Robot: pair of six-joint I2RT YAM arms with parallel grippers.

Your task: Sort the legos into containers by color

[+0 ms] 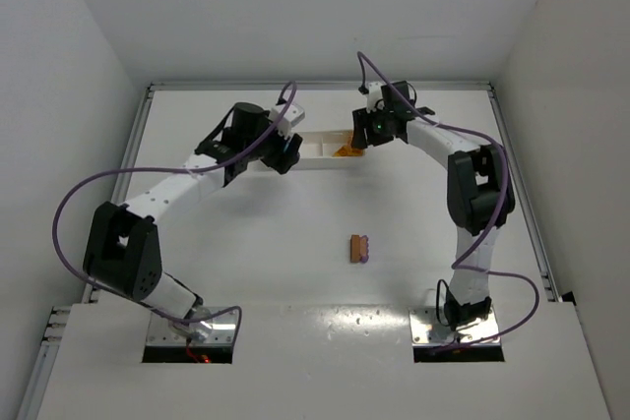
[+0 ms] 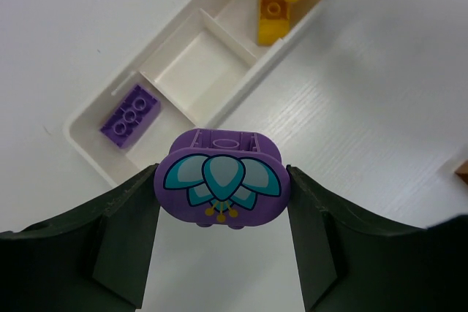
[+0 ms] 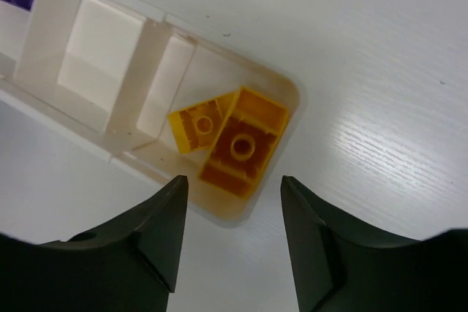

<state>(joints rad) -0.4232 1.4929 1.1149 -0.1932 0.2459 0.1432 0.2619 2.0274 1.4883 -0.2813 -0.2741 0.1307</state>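
The long white tray (image 1: 317, 158) lies at the back middle of the table. My left gripper (image 2: 223, 188) is shut on a purple lego with a teal flower print (image 2: 221, 184) and holds it above the table just in front of the tray's left end (image 2: 88, 144). A purple brick (image 2: 130, 115) lies in the left compartment. The middle compartment (image 2: 201, 63) holds nothing. My right gripper (image 3: 234, 191) is open and empty above the tray's right end, where two orange-yellow legos (image 3: 228, 137) lie. A brown-red lego (image 1: 359, 248) lies on the table mid-front.
White walls enclose the table on the left, back and right. Purple cables loop from both arms. The left arm (image 1: 167, 194) reaches across the left half, the right arm (image 1: 472, 194) stands along the right side.
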